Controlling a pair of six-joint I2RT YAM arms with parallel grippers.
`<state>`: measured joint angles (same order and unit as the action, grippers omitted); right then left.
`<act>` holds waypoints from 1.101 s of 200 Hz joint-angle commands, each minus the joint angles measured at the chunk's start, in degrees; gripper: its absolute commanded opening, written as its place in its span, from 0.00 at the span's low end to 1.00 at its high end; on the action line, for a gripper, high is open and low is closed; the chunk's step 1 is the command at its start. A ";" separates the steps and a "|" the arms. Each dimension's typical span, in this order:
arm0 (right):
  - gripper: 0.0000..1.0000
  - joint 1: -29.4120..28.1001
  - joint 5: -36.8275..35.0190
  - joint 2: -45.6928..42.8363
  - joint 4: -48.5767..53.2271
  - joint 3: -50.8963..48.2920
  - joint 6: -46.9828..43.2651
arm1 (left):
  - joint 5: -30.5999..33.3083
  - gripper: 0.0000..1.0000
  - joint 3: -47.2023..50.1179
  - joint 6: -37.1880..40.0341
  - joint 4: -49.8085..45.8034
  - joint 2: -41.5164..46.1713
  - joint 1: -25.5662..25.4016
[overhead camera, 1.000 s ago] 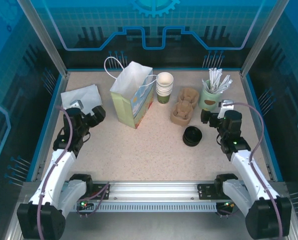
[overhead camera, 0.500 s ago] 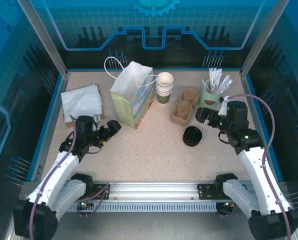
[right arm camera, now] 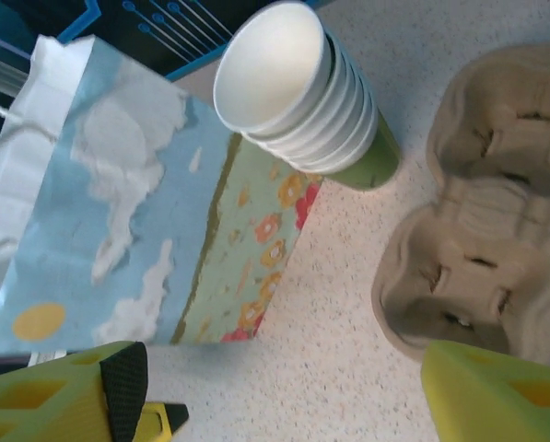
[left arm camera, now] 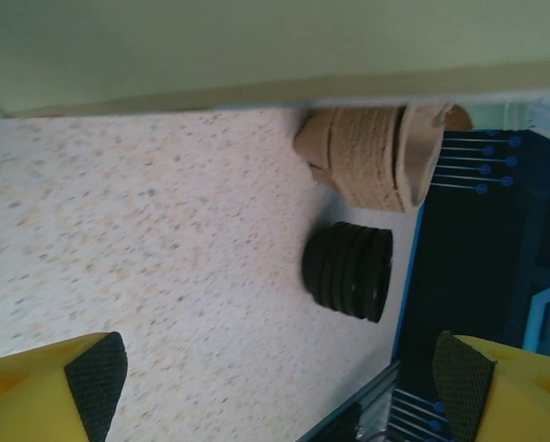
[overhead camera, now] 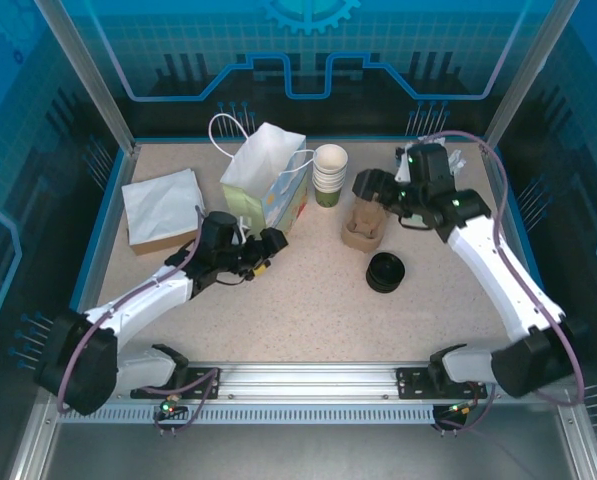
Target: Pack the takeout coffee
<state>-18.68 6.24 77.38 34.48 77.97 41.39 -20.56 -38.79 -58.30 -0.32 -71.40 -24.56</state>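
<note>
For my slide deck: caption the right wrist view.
Open right gripper above stacked paper cups, patterned bag and cardboard cup carrier.

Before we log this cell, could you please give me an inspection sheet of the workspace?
Surface: speckled beige tabletop, no spills seen.
Job's things: flowered paper gift bag upright; stacked white paper cups; brown pulp cup carrier; stacked black plastic lids.
Clutter: folded white napkins, far left.
Claws: left claw open beside bag; right claw open near carrier.
Cables: lilac cable looped over right arm.
Surroundings: blue translucent walls.
</note>
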 commanded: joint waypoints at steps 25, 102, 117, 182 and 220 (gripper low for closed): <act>0.77 0.24 -1.94 11.01 1.73 11.62 0.01 | 5.58 0.89 -2.09 -2.21 2.69 -3.64 -0.23; 0.65 3.52 3.64 27.12 7.88 25.99 -3.58 | 6.54 0.89 -6.01 1.83 -0.47 -7.89 4.96; 0.63 3.99 5.11 29.68 8.82 28.35 -3.68 | 6.42 0.89 -7.19 2.89 -1.18 -8.84 6.05; 0.60 4.09 5.76 37.24 13.26 36.28 -4.91 | 6.07 0.90 -8.80 6.67 -4.54 -8.80 9.00; 0.57 4.07 5.57 39.55 14.25 38.58 -5.77 | 4.92 0.94 -6.00 8.66 -8.88 -2.90 8.85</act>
<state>-14.94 11.35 114.89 45.87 113.12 37.15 -14.39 -46.39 -52.56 -4.86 -79.26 -15.75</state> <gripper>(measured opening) 0.591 0.931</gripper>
